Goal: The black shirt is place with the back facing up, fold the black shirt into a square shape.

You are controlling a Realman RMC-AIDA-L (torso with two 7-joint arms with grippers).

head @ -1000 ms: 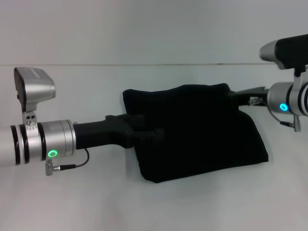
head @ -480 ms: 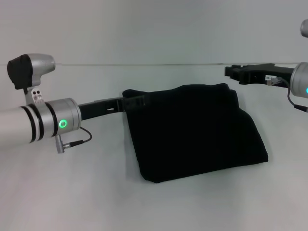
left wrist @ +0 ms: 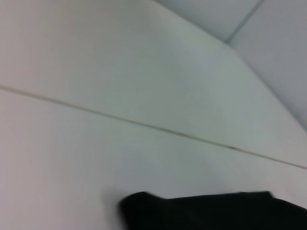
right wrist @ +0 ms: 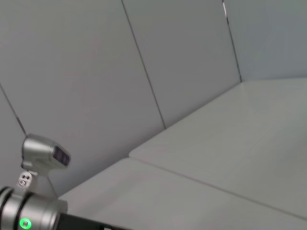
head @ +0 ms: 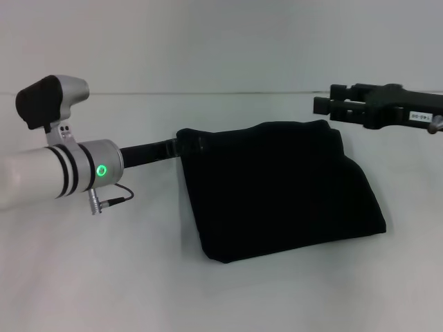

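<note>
The black shirt [head: 277, 194] lies folded into a roughly square bundle on the white table [head: 104, 277], in the middle of the head view. Its far edge also shows in the left wrist view as a dark strip [left wrist: 216, 211]. My left gripper [head: 197, 144] reaches in from the left, level with the shirt's far left corner and right at its edge. Off the shirt's far right corner, my right gripper [head: 320, 105] hangs raised and apart from the cloth. Nothing shows held in either gripper.
A grey wall [head: 221, 41] rises behind the table's far edge. Bare tabletop lies to the left, right and front of the shirt. The right wrist view shows wall panels, the tabletop and my left arm's wrist [right wrist: 24, 211].
Only the right gripper has come off the shirt. The left one drew back and down to the far left corner. The right one rose and pulled away to the right. The shirt stayed folded in place.
</note>
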